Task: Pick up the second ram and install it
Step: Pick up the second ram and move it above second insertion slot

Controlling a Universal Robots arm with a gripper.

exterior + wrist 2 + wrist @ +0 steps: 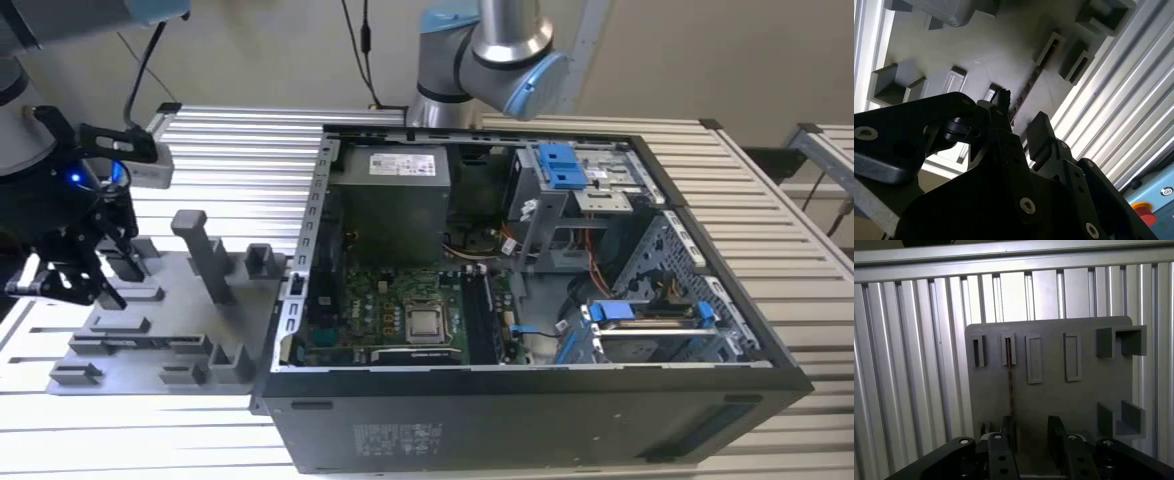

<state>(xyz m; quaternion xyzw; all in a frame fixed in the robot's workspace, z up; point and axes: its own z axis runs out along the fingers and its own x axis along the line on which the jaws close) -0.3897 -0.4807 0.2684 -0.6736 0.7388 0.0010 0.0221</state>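
Gripper [1031, 432] part open, two fingers [1056, 432] apart, holding nothing. One second ram [1010, 380] on edge in one of four narrow slots of one grey holder tray [1079, 385], near end just beside one finger. Farther, one open-sided computer case [534, 425].
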